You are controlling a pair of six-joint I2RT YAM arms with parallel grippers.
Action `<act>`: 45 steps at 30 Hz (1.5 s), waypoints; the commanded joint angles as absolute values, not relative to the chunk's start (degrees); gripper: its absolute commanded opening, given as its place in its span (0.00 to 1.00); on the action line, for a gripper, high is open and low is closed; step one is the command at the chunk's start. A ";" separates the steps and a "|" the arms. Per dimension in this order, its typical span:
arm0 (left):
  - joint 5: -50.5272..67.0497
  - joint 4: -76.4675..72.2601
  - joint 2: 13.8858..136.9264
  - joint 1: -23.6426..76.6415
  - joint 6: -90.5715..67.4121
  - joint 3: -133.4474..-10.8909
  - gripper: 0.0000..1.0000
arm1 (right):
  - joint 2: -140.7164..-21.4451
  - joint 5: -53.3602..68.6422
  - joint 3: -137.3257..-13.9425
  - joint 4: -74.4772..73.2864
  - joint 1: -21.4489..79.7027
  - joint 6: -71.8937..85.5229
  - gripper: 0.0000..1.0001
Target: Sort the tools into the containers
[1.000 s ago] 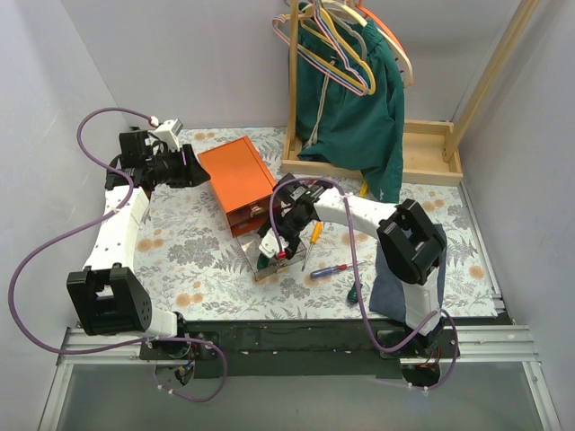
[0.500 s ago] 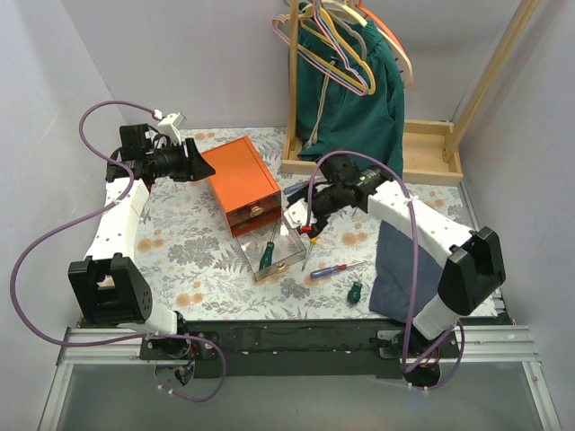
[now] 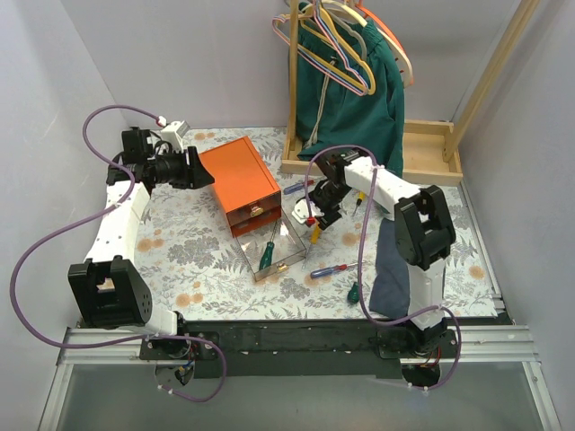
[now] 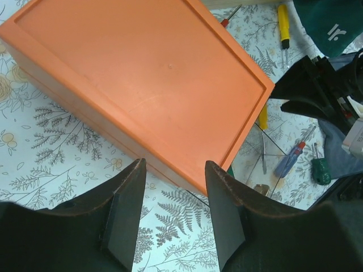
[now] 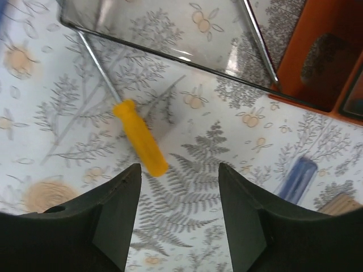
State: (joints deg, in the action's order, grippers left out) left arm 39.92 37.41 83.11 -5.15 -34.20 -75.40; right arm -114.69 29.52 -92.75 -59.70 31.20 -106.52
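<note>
The right claw (image 5: 178, 170) hangs released above a yellow screwdriver (image 5: 140, 144) on the worktop (image 5: 187, 226) beside the clear drawer (image 5: 164, 28); the left claw (image 4: 176, 170), released, hovers over the orange cabinet (image 4: 142, 73).

Floral table (image 3: 184, 256) with orange cabinet (image 3: 237, 176), scattered screwdrivers (image 3: 325, 269)

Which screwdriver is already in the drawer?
The green-handled screwdriver inside the pulled-out clear drawer. The yellow one, blue one and stubby green one lie outside it on the table.
</note>
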 commanded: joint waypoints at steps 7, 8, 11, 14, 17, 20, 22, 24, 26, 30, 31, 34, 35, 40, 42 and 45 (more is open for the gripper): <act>37.62 38.76 79.19 -6.06 -31.46 -73.13 0.46 | -122.17 21.36 -96.42 -68.90 33.04 -119.00 0.59; 37.44 38.67 79.28 -5.98 -31.38 -73.04 0.46 | -122.17 20.92 -95.98 -68.99 33.13 -119.09 0.59; 37.44 38.23 79.54 -6.15 -31.55 -72.69 0.46 | -122.08 19.87 -93.61 -68.47 33.40 -119.01 0.58; 37.62 37.97 79.80 -6.24 -31.82 -72.77 0.46 | -122.25 19.60 -92.47 -67.68 33.75 -117.17 0.47; 37.97 37.88 80.07 -6.24 -32.17 -73.12 0.47 | -121.82 19.25 -91.15 -67.24 34.01 -114.79 0.26; 39.02 37.36 80.68 -6.24 -33.22 -73.74 0.47 | -118.41 18.20 -88.25 -66.97 33.58 -113.91 0.16; 40.24 36.04 80.95 -6.24 -34.01 -74.00 0.46 | -114.98 17.75 -83.77 -66.71 32.96 -113.29 0.10; 41.22 34.99 81.30 -6.24 -35.33 -74.44 0.47 | -108.57 17.75 -79.57 -67.23 32.43 -112.68 0.07; 42.97 34.54 81.65 -6.15 -36.73 -75.50 0.47 | -101.65 17.93 -77.35 -68.63 32.26 -111.98 0.06; 44.73 32.70 81.48 -6.15 -41.29 -76.81 0.47 | -92.56 23.78 -78.12 -70.40 32.34 -103.83 0.01; 45.26 32.43 81.04 -6.15 -42.09 -76.90 0.47 | -91.59 25.30 -80.48 -69.97 32.43 -95.79 0.01; 46.49 31.12 79.55 -6.24 -44.03 -76.12 0.47 | -90.52 31.36 -84.89 -65.49 33.22 -81.09 0.01; 45.89 30.77 78.24 -6.24 -44.29 -75.16 0.47 | -90.96 32.42 -87.43 -63.74 33.48 -69.90 0.01; 43.33 29.88 74.10 -6.41 -43.69 -72.78 0.48 | -94.74 33.15 -91.67 -55.05 37.61 -44.68 0.01; 42.63 30.93 72.61 -6.77 -43.33 -72.86 0.48 | -96.06 30.77 -92.46 -52.74 39.72 -36.95 0.01; 42.19 32.16 70.67 -7.64 -42.63 -73.04 0.48 | -99.92 28.58 -93.95 -51.95 42.79 -34.37 0.01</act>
State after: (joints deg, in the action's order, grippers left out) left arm 43.27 31.35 75.16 -6.33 -43.31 -73.06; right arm -96.16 30.17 -91.11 -56.38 39.03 -49.76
